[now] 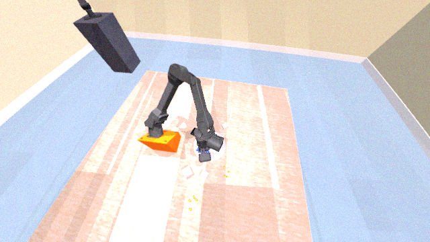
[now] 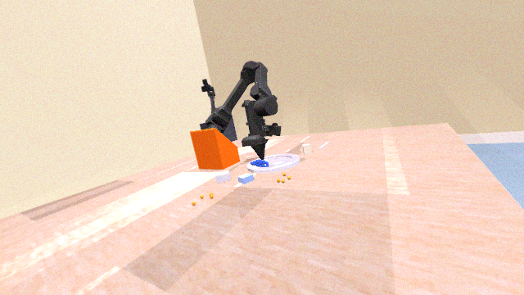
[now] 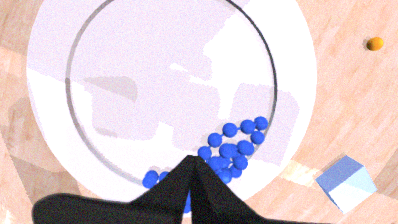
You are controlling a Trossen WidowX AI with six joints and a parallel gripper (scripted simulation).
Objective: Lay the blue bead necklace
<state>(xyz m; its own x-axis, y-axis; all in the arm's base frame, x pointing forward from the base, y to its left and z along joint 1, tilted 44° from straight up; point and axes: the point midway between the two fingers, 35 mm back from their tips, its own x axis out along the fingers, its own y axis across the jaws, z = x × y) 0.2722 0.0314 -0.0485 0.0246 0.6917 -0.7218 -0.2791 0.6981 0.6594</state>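
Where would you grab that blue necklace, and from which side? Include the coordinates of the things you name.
I'd pinch the single beaded strand at the edge of the blue necklace point(image 1: 198, 150) point(image 2: 259, 163) point(image 3: 229, 130) nearest the middle of the round board point(image 1: 220, 152) point(image 2: 295, 161) point(image 3: 297, 65), from above: it lies low and bunched, but that strand looks looser.

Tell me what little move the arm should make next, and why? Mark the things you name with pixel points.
Probably a slight lift, to see whether a bead comes along: the gripper point(image 1: 204, 152) point(image 2: 262, 159) point(image 3: 192, 161) is shut right over the blue necklace point(image 2: 259, 163) point(image 3: 229, 130), which lies bunched at one side of the round board point(image 2: 295, 159) point(image 3: 47, 100), while most of the groove point(image 3: 276, 75) holds no beads.
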